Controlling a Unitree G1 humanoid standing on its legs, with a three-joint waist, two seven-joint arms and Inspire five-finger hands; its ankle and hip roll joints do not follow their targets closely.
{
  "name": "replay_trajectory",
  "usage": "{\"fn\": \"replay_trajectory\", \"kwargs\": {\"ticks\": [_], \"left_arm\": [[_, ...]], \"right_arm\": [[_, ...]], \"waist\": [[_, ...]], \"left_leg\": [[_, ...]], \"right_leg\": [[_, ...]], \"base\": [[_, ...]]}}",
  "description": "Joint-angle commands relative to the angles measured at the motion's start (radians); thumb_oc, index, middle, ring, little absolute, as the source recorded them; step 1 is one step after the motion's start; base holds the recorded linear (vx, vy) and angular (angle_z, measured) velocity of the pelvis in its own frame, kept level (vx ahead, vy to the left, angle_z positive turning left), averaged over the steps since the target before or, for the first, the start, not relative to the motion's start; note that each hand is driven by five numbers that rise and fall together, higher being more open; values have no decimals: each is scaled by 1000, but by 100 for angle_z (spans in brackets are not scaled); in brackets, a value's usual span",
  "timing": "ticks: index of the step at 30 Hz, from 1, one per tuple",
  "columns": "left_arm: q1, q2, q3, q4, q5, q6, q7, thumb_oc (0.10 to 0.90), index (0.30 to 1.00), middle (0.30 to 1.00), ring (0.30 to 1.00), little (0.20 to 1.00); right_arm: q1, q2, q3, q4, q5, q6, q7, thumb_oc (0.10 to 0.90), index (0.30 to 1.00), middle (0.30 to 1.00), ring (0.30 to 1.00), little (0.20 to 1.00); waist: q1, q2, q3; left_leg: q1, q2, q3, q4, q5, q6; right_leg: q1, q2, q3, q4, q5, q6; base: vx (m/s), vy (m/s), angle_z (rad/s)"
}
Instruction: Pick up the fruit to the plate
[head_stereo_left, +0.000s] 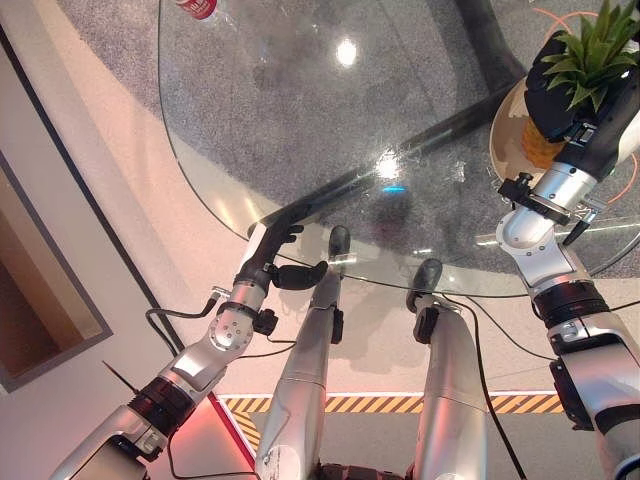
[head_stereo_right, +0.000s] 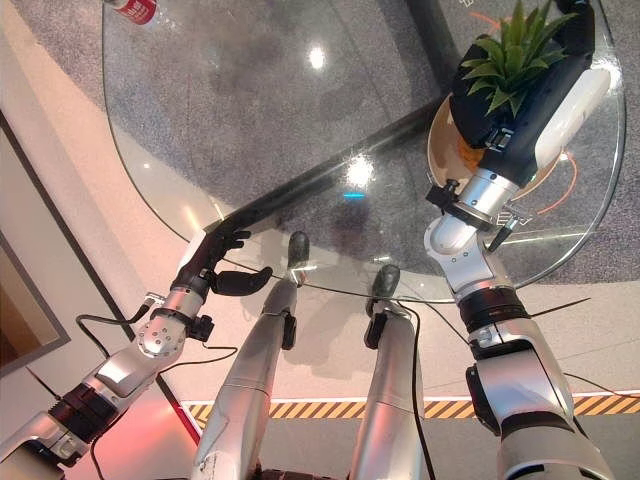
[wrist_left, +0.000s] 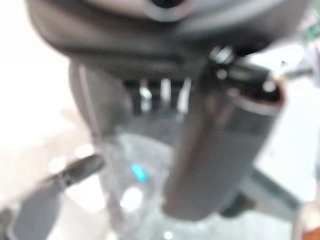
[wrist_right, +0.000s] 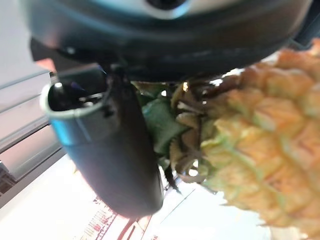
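While the dark right hand grips the yellow, green-crowned pineapple above the tan round plate at upper right of the glass tabletop, release appears next; left hand idles, relaxed.

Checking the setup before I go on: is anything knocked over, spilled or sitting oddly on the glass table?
Nothing looks spilled or damaged. The right hand holds the pineapple over the plate at the glass table edge. A bottle with a red and white label sits at the far rim, cut off by the frame. The left hand rests at the near rim.
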Motion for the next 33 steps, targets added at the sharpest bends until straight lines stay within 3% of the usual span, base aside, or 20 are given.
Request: {"fn": "replay_trajectory", "kwargs": {"ticks": [1,15,29,33], "left_arm": [[-18,-16,-14,-66,3,-61,20,800,900,900,900,900],[30,-8,28,-84,24,-71,6,800,900,900,900,900],[88,0,71,-107,44,-76,-2,800,900,900,900,900],[99,3,84,-112,47,-76,-7,800,900,900,900,900]], "right_arm": [[6,-57,2,-13,9,-12,-36,800,900,900,900,900],[101,-46,-44,-139,-82,40,-104,800,900,900,900,900],[192,-59,-87,-294,-189,163,-163,800,900,900,900,900],[212,-69,-85,-323,-221,225,-159,800,900,900,900,900]], "waist": [[-16,29,-24],[-30,9,-24],[-44,-11,-24],[-47,-17,-24]], "left_leg": [[15,-54,83,192,-182,61],[61,-52,94,171,-186,64],[93,-48,105,158,-189,67],[103,-46,108,154,-190,67]], "right_leg": [[55,60,-32,-285,263,63],[106,68,-28,-308,265,67],[141,75,-22,-318,266,73],[154,78,-22,-326,266,75]], "base": [[0,0,0],[0,0,0],[0,0,0],[-2,-4,-3]]}}
